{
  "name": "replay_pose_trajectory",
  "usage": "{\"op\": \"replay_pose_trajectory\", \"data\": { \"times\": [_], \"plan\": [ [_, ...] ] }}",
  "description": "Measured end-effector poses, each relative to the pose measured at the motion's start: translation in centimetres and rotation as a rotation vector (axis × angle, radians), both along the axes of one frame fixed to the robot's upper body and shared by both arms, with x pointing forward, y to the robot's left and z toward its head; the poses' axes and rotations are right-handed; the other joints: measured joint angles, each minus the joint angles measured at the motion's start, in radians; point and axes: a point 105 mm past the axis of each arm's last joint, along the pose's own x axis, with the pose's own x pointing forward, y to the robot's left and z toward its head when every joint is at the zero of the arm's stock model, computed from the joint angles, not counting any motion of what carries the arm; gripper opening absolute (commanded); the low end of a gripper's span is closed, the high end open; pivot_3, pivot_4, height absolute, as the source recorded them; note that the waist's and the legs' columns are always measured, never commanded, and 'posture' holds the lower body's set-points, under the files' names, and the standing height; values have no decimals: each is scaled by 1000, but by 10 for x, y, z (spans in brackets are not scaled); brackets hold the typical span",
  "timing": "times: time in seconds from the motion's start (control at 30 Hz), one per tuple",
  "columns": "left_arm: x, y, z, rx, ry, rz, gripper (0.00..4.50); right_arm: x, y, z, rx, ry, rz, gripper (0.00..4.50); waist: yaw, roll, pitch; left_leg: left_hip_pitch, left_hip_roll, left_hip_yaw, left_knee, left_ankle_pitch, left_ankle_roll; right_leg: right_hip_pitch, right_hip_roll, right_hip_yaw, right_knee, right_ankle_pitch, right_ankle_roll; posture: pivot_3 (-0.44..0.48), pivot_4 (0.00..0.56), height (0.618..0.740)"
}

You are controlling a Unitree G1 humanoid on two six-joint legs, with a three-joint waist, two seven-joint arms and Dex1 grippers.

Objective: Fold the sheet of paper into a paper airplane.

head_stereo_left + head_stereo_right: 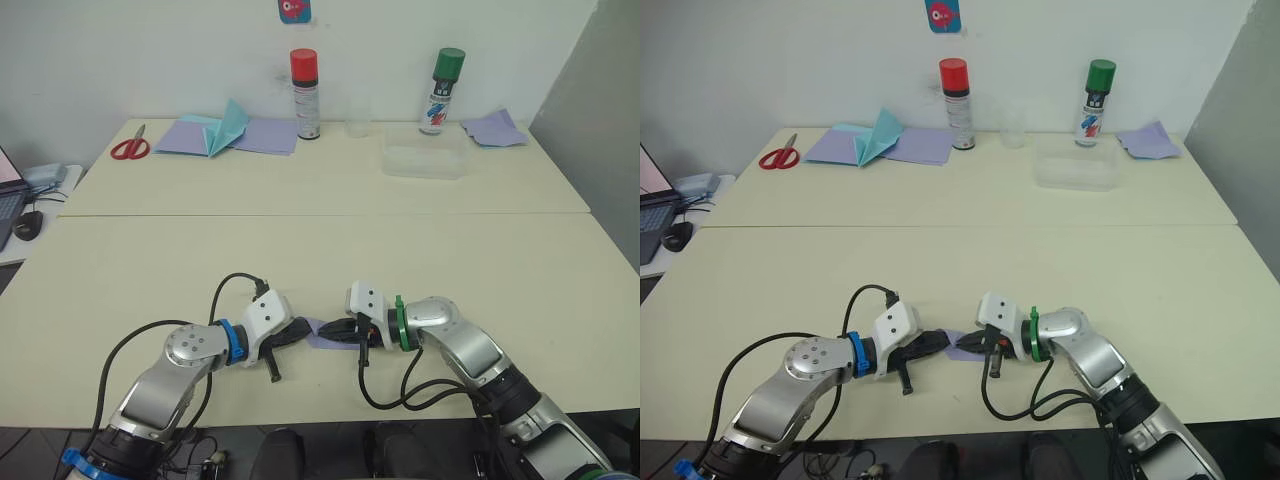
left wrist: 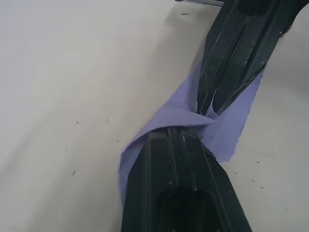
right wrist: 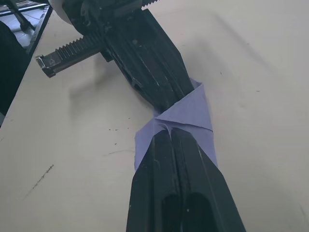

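Left wrist view is showing you both grippers meeting nose to nose over the sheet of paper (image 2: pixel 231 130), which is lying, already folded small, on the near table (image 1: pixel 330 260) between the two arms. Your left gripper (image 2: pixel 186 137) is pressing its fingers together with a fold of the lavender sheet pinched at the tips, and your right gripper (image 3: pixel 170 135) is doing the same from the opposite side, fingers closed and a raised flap caught at their points. You are handling something very light, thin and limp: it is likely to buckle instead of pushing, slide easily on the smooth tabletop, and tear if the two grips pull against each other. Judging from this, you are better off gripping along a crease or a doubled edge, where the layers are stiffest, and keeping one side pinned flat while the other is turning the flap. Far across the back table, red scissors (image 1: pixel 130 148), a teal paper shape (image 1: pixel 228 125) on spare lavender sheets, two spray cans and a clear tray (image 1: pixel 425 160) are sitting well apart from your work.
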Motion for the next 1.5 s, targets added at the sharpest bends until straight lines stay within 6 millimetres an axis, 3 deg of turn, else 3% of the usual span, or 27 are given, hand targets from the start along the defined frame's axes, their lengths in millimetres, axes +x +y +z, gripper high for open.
{"op": "replay_pose_trajectory", "data": {
  "times": [0.37, 0.57, 0.67, 0.83, 1.0, 1.3, 1.5],
  "plan": [
    [0, 18, 4, 21, 41, 4, 0, -1, 1, -4, -32, -26, 21, 12, 0, 0, 0, 0, 0, 0, 0, 0, 0, -1, 0, 0, 1, 0, 0, 0, 150, 740],
    [7, 57, 15, -3, 166, 110, 0, -1, 2, -4, -36, -28, 21, 12, 0, 0, 0, 0, 0, 0, 0, 0, 0, -1, 1, -2, 2, -1, -1, 0, 150, 740],
    [13, 65, 18, -49, 194, 152, 0, 0, 2, -4, -39, -33, 19, 12, 0, -1, 1, 0, 0, 0, 0, 0, 0, -2, 1, -2, 1, -1, -1, 0, 150, 740],
    [28, 40, 32, -160, 115, 150, 0, 1, 2, -3, -37, -33, 16, 12, 0, -3, 1, -1, 0, 0, 0, 0, 0, -1, 1, -1, 2, 0, -1, 0, 150, 740],
    [31, 9, 47, -218, 66, 93, 0, 0, 3, -3, -33, -31, 19, 12, 0, -4, 1, -1, 0, 0, 0, 0, 0, -2, 2, -1, 3, 0, -1, 0, 150, 740],
    [20, -9, 15, -117, 83, 53, 0, 0, 1, -4, -37, -31, 16, 12, 0, -4, 1, -1, -1, 0, 0, 0, 0, -1, 2, -1, 3, 0, -1, 0, 150, 740],
    [24, -11, 9, -67, 14, 41, 0, 2, 2, -4, -39, -25, 13, 12, 1, -5, 0, 0, -1, 0, 1, 0, 0, -1, 2, 0, 5, 0, -1, 0, 150, 740]
  ]
}}
